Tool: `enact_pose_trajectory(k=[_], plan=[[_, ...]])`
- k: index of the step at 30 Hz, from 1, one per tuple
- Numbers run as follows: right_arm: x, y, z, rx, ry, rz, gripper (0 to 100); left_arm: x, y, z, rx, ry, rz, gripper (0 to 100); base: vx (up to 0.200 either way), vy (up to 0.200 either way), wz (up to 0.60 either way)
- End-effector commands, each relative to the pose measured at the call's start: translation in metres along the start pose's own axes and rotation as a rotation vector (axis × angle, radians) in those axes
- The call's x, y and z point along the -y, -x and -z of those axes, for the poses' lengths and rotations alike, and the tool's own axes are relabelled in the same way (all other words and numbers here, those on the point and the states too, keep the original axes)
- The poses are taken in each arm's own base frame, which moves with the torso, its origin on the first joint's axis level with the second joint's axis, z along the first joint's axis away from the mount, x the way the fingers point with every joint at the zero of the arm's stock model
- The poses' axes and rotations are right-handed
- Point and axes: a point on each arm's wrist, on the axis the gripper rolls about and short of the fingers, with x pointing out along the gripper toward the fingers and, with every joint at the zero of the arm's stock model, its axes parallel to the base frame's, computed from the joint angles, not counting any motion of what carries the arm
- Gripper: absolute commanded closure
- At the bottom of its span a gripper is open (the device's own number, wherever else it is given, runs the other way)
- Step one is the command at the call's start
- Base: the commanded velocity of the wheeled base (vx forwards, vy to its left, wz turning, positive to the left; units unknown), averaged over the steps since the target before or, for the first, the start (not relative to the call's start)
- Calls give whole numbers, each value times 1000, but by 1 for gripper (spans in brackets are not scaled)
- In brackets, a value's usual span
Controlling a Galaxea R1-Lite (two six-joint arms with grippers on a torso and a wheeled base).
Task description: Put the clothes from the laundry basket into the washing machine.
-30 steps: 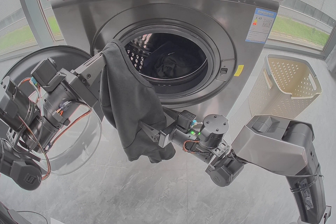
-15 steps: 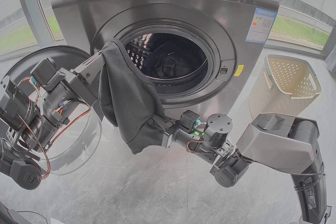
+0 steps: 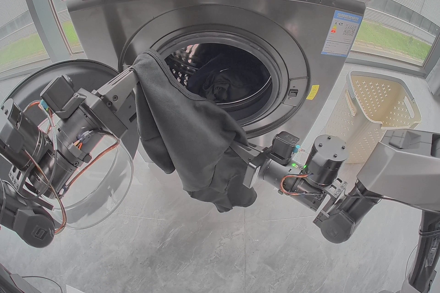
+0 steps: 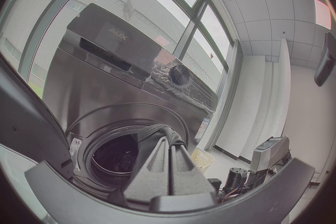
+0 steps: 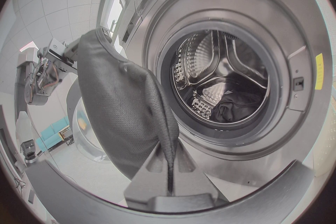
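A dark grey mesh garment (image 3: 188,129) hangs stretched between both grippers in front of the washing machine (image 3: 220,10). My left gripper (image 3: 135,72) is shut on its upper corner beside the left rim of the drum opening (image 3: 220,78); the same grip shows in the left wrist view (image 4: 170,146). My right gripper (image 3: 239,148) is shut on the garment's right side, below the opening; the cloth (image 5: 129,102) runs down between its fingers (image 5: 170,161). Dark clothes (image 5: 238,105) lie inside the drum.
The round door (image 3: 68,78) stands swung open at the left, behind my left arm. A cream laundry basket (image 3: 380,111) stands on the floor to the right of the machine. Grey tiled floor (image 3: 206,252) lies in front.
My right gripper has moved right and up with the garment's right side, drawing the cloth out across the front of the opening. The left gripper has held its place.
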Motion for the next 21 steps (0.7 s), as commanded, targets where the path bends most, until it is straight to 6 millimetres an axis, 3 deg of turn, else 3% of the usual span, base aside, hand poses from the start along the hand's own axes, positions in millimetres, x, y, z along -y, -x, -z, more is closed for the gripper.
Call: enact_pose_trajectory(k=[1,2,8,21], plan=[[-5,17,-13,-8,-2,-2,100,0,-1,2,-4,2,2,100,0,0,0],[-7,16,-11,-8,-3,-6,0,1,0,2,-4,2,2,100,0,0,0],[-13,-3,8,-18,-10,-33,0,0,0,-1,5,-1,1,100,0,0,0],[-7,-20,26,-16,-9,-28,0,1,0,-2,8,-1,4,100,0,0,0]])
